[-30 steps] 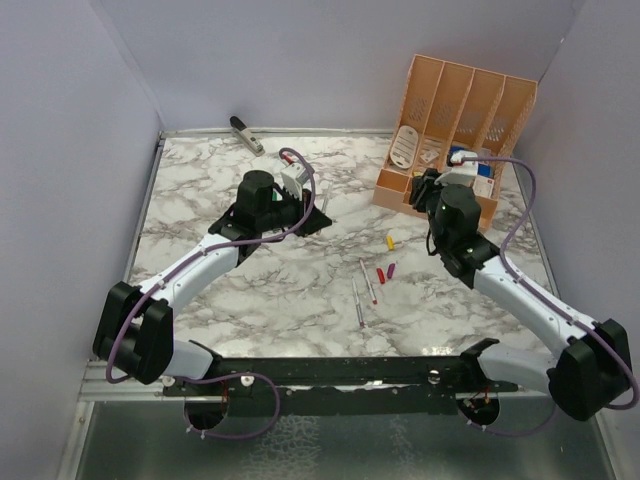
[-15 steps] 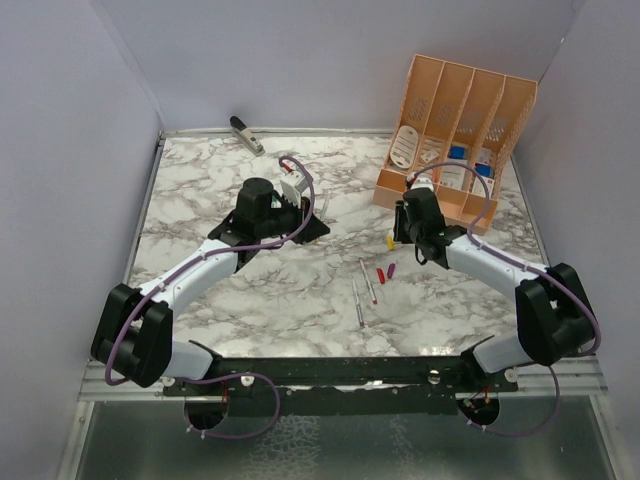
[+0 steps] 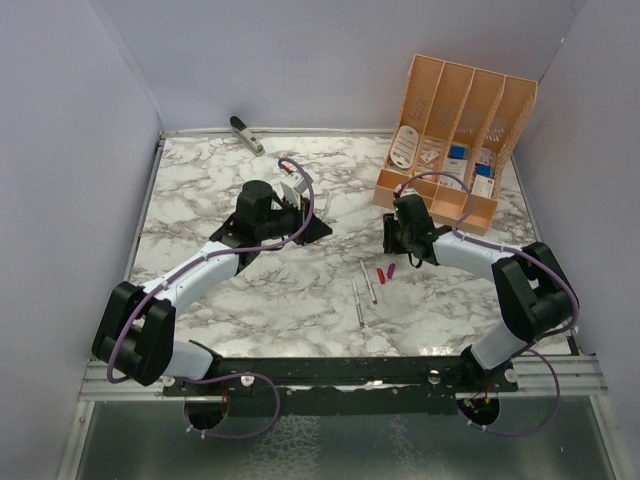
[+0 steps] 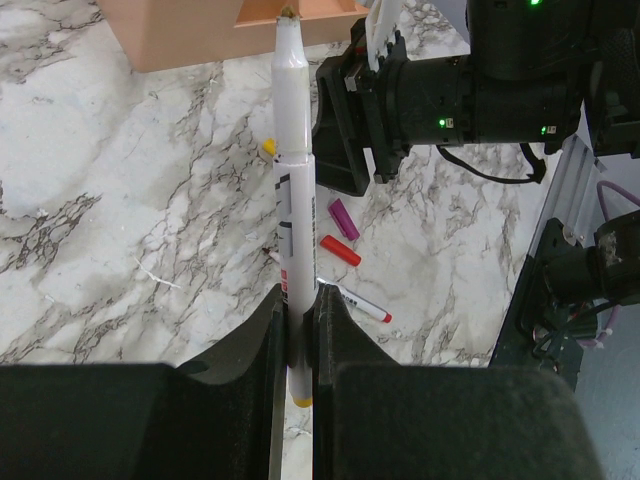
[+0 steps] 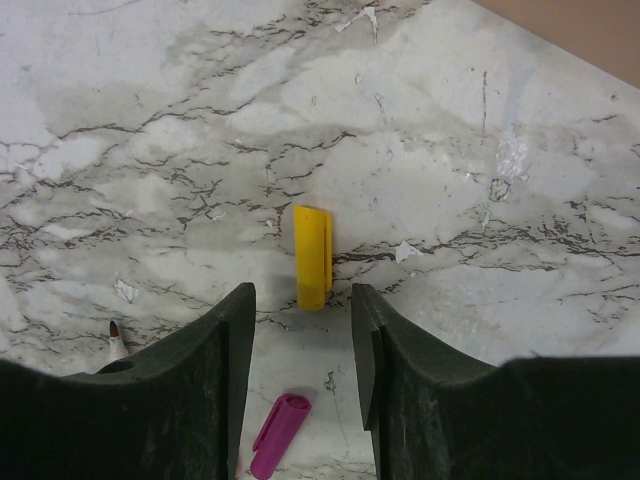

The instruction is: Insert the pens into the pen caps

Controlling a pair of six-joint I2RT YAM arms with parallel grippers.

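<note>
My left gripper [image 4: 297, 300] is shut on a white pen [image 4: 294, 190] with a yellow end, its tip pointing up. In the top view this gripper [image 3: 305, 203] hovers near the centre. My right gripper [image 5: 302, 293] is open and low over the table, with a yellow cap [image 5: 313, 255] lying just ahead of its fingertips. A magenta cap [image 5: 280, 433] lies under it. In the top view the right gripper [image 3: 398, 238] is near a red cap [image 3: 380, 273], a magenta cap [image 3: 392, 270] and two loose pens [image 3: 368, 281], [image 3: 357, 302].
An orange desk organizer [image 3: 455, 110] with small items stands at the back right. A grey-black stapler-like object [image 3: 245, 134] lies at the back left. The left wrist view shows the red cap [image 4: 340, 250], the magenta cap [image 4: 343, 218] and a red-tipped pen [image 4: 365, 305].
</note>
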